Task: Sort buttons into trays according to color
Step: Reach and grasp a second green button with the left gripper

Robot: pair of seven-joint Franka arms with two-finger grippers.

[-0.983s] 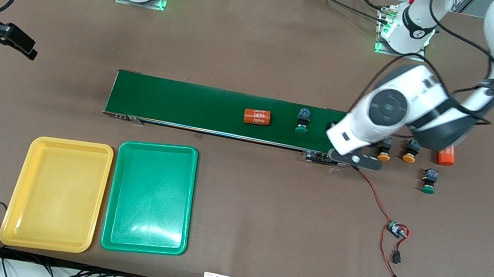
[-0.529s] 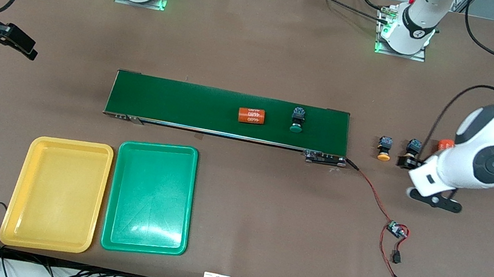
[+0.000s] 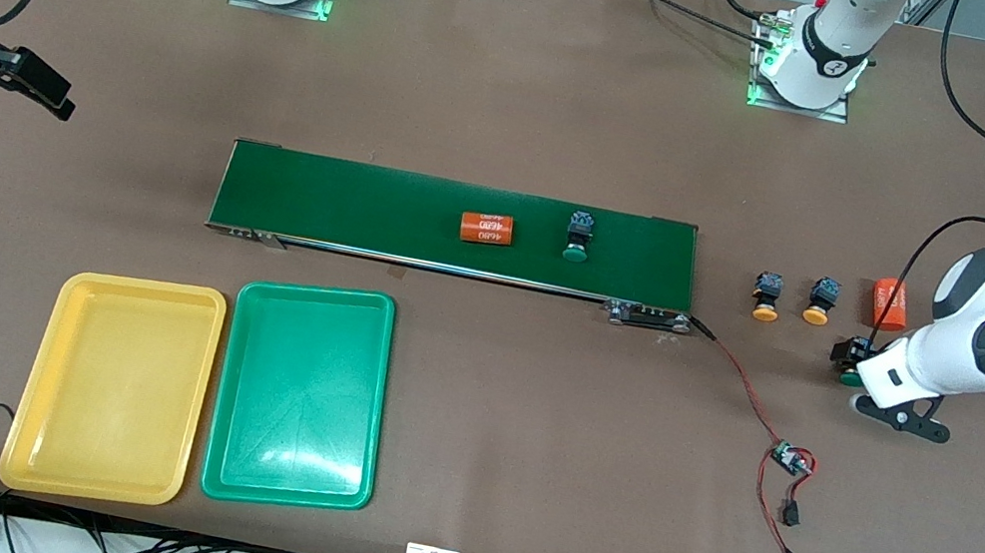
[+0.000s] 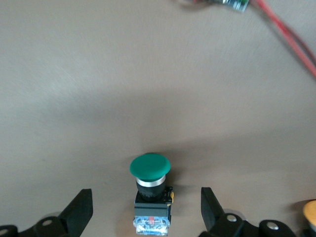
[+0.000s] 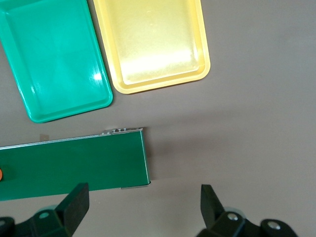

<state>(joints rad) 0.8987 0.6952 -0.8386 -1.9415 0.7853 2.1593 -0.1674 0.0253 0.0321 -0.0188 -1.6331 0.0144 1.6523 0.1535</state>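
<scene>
Once the left gripper (image 4: 146, 212) had swung off the conveyor belt (image 3: 456, 226) to hang spread wide over the table-bound green button (image 4: 150, 168), a pickup looked close, while the right gripper (image 5: 143, 210), likewise wide, waited near the trays (image 5: 54, 64).

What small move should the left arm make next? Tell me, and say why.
Probably lower the left gripper and close on the green button: its fingers are open, straddling the button, which lies on the table untouched. The right gripper waits, open, near the conveyor belt's end.
</scene>
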